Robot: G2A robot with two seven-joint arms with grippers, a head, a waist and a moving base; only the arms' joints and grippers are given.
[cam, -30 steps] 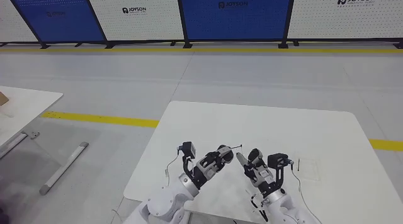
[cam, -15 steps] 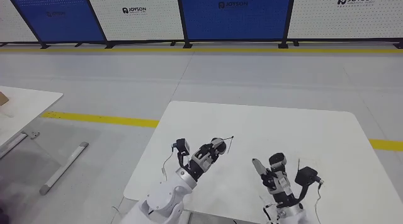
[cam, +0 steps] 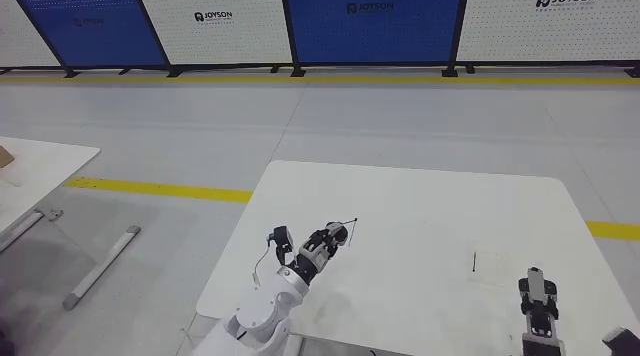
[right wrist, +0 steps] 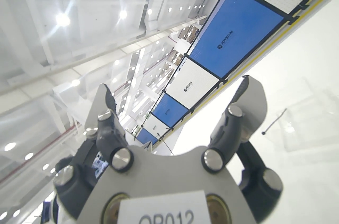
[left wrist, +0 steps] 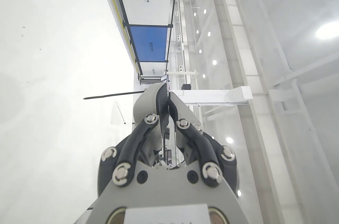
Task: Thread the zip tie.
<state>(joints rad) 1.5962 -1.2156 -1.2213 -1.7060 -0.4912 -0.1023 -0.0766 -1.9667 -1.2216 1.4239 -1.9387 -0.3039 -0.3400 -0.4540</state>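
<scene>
My left gripper is shut on a black zip tie, pinched at its fingertips. One thin end sticks out sideways and a long thin strand runs away past the tips. From above, this gripper is over the table's near left part, with the zip tie poking out toward the middle. My right gripper is open and holds nothing; it is raised high at the near right edge. A second black zip tie lies on the table, apart from both grippers.
The white table has bare room in its middle and far half. The second tie rests on a clear flat tray. Blue and white pegboard panels stand far behind, beyond a yellow floor line.
The right arm has drawn back from beside the left gripper to the table's near right edge. The left gripper with the zip tie has shifted slightly left.
</scene>
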